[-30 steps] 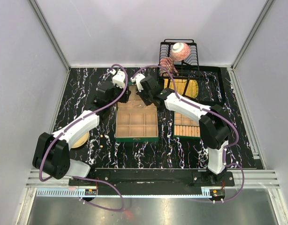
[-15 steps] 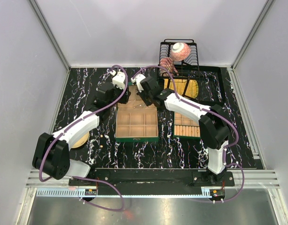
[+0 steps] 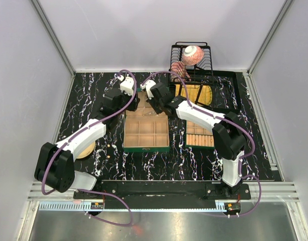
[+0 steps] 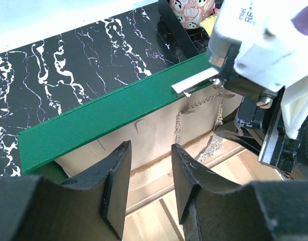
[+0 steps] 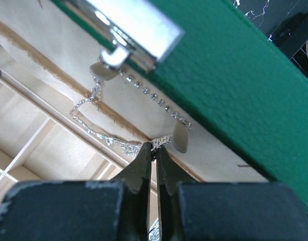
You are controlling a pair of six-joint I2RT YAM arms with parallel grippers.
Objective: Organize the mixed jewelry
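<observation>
The black marbled table [image 3: 84, 95] carries a dish rack [image 3: 191, 63] at the back and a round gold plate [image 3: 86, 149] half under the left arm. In the middle sits a green box [image 3: 146, 148] of beige compartments, and both arms reach to its far side. From where I stand the box's lid [image 4: 109, 113] is up on edge, lining towards the arms, with a silver latch [image 5: 139, 25] on its rim. The left gripper [image 4: 150, 148] hangs in front of that lining with its jaws well apart and nothing between them. The right gripper [image 5: 153, 148] is pinched right down, its tips nipping a thin sparkly chain [image 5: 166, 108]. The chain is draped across the lid's lining. One run is strung between two small metal tabs [image 5: 180, 136], and the rest sags in a loose bunch just above the compartments. I'd judge it almost weightless and completely limp, so it will follow the tips, swing, and snag or knot on a tab. It looks slippery and fine enough to part under a hard tug. The sensible hold is a fingertip pinch on a link near the end, eased off gently.
</observation>
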